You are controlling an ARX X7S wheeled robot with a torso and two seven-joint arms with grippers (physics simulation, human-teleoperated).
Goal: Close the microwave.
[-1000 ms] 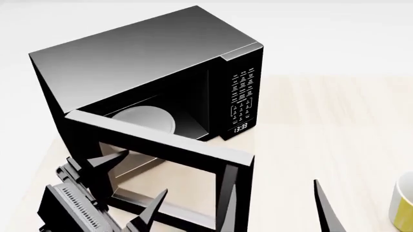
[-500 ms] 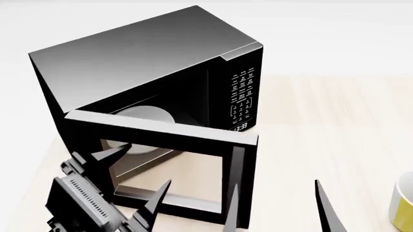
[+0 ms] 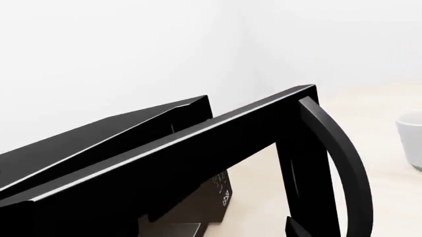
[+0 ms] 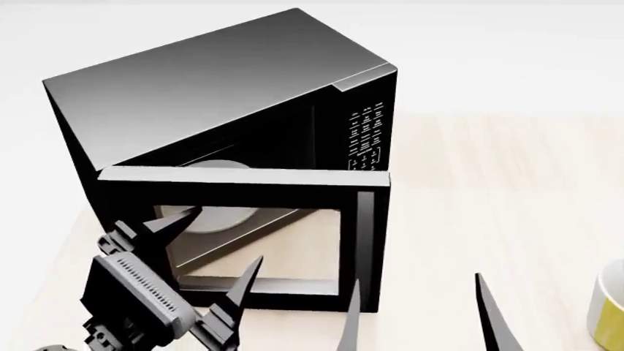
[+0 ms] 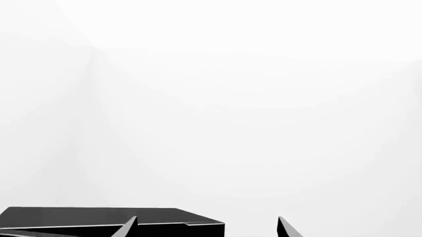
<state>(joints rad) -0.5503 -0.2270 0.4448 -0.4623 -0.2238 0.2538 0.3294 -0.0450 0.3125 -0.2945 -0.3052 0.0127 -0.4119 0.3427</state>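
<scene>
Your left gripper, fingers spread, sits at the glossy black boxy microwave with its unreadable white keypad lettering; right gripper spread too.

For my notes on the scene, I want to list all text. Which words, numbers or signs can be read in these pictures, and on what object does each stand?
No text can be read with certainty.
Keypad lettering on the microwave: white rows on the keypad, too small to read.
Clock digits: hidden by the door in the head view.
Left wrist view: small pale characters on the front panel, too blurred to read.
</scene>
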